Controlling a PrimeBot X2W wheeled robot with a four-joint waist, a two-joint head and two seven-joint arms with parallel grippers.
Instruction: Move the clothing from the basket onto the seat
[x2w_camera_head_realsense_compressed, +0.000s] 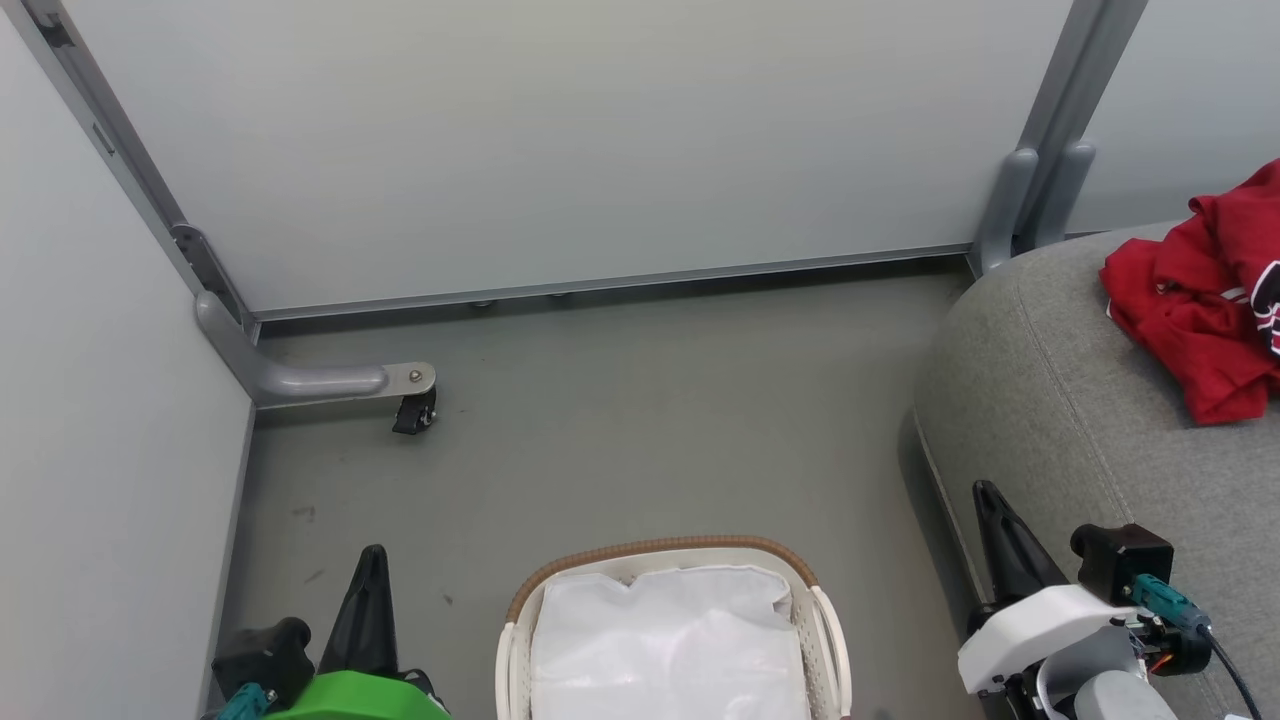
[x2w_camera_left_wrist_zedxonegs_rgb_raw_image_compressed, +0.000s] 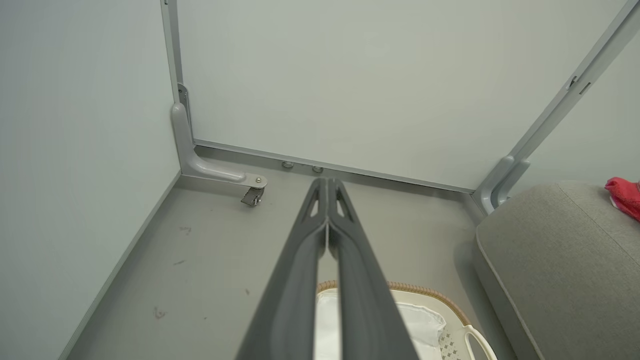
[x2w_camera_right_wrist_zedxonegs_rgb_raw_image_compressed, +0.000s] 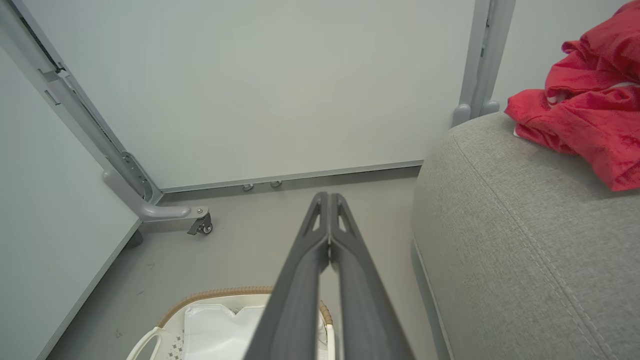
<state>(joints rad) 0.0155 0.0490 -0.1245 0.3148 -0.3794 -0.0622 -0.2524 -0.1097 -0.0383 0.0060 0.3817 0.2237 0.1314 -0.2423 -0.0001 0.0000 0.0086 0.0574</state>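
Note:
The red clothing (x2w_camera_head_realsense_compressed: 1205, 300) lies crumpled on the grey seat (x2w_camera_head_realsense_compressed: 1060, 400) at the right, also seen as red clothing (x2w_camera_right_wrist_zedxonegs_rgb_raw_image_compressed: 585, 115) on the seat (x2w_camera_right_wrist_zedxonegs_rgb_raw_image_compressed: 510, 225) and a red edge of the clothing (x2w_camera_left_wrist_zedxonegs_rgb_raw_image_compressed: 625, 197) on the seat (x2w_camera_left_wrist_zedxonegs_rgb_raw_image_compressed: 555, 255). The white basket (x2w_camera_head_realsense_compressed: 660, 550) with its brown rim stands on the floor at the bottom centre, showing just its white liner; the basket (x2w_camera_left_wrist_zedxonegs_rgb_raw_image_compressed: 425, 292) and basket (x2w_camera_right_wrist_zedxonegs_rgb_raw_image_compressed: 220, 295) rim appear under the fingers. My left gripper (x2w_camera_head_realsense_compressed: 372, 560) is shut, empty, left of the basket. My right gripper (x2w_camera_head_realsense_compressed: 985, 495) is shut, empty, beside the seat's front. Both wrist views show fingers pressed together: left gripper (x2w_camera_left_wrist_zedxonegs_rgb_raw_image_compressed: 327, 182), right gripper (x2w_camera_right_wrist_zedxonegs_rgb_raw_image_compressed: 329, 196).
Pale partition walls enclose the grey floor (x2w_camera_head_realsense_compressed: 640, 420) on the left and back. A metal foot with a caster (x2w_camera_head_realsense_compressed: 415, 410) stands at the back left, and a grey post (x2w_camera_head_realsense_compressed: 1040, 190) rises at the back right by the seat.

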